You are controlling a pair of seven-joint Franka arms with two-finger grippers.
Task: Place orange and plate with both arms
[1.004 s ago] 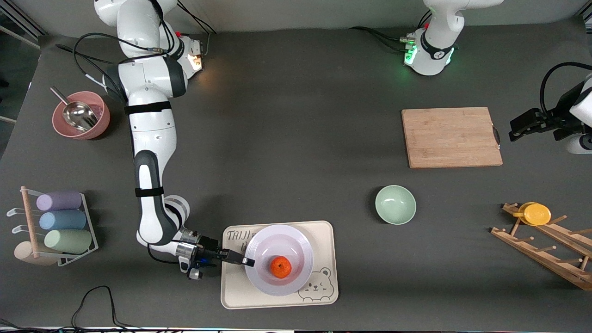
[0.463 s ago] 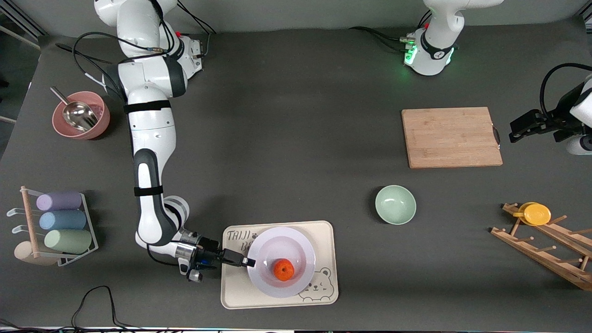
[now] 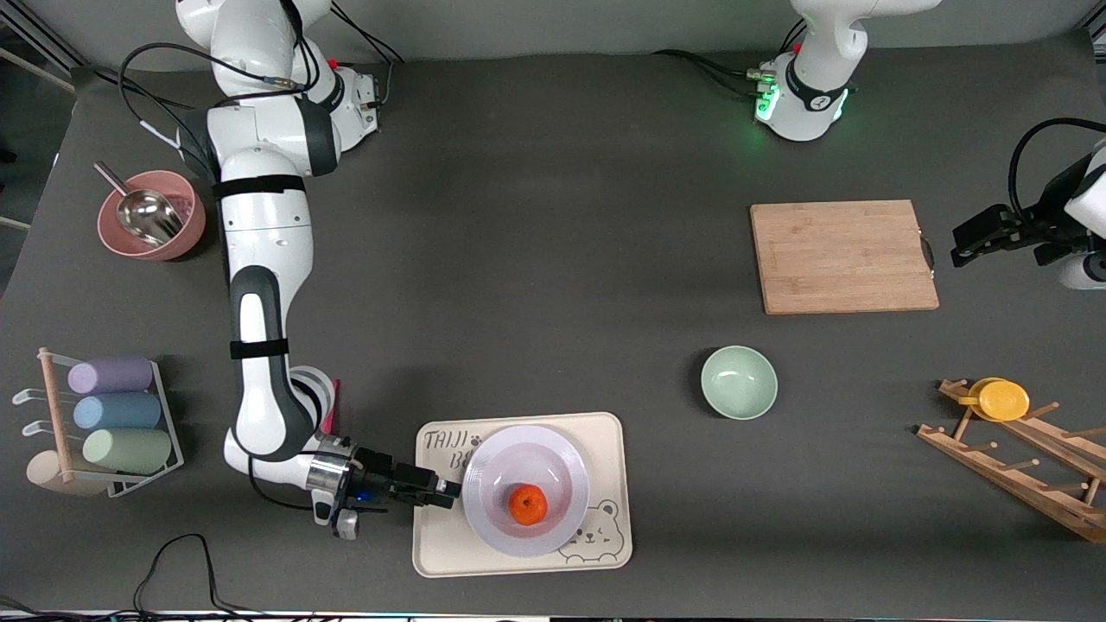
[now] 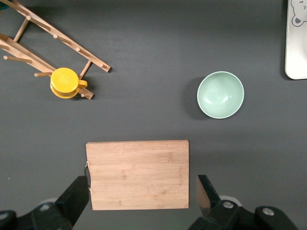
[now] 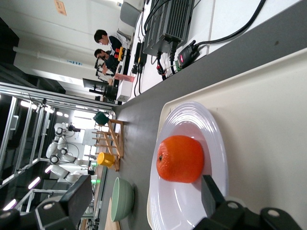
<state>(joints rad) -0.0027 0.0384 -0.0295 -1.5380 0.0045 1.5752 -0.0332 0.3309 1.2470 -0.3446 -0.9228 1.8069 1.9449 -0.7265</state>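
Orange (image 3: 527, 504) sits on plate (image 3: 497, 528); right gripper (image 3: 446, 492) apparently spread beside it, left gripper (image 4: 144, 197) wide.

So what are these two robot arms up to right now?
The right hand is open, just off the rim of the plate, which sits on the cream bear tray with the orange in it. The left hand waits, open, up beside the cutting board.
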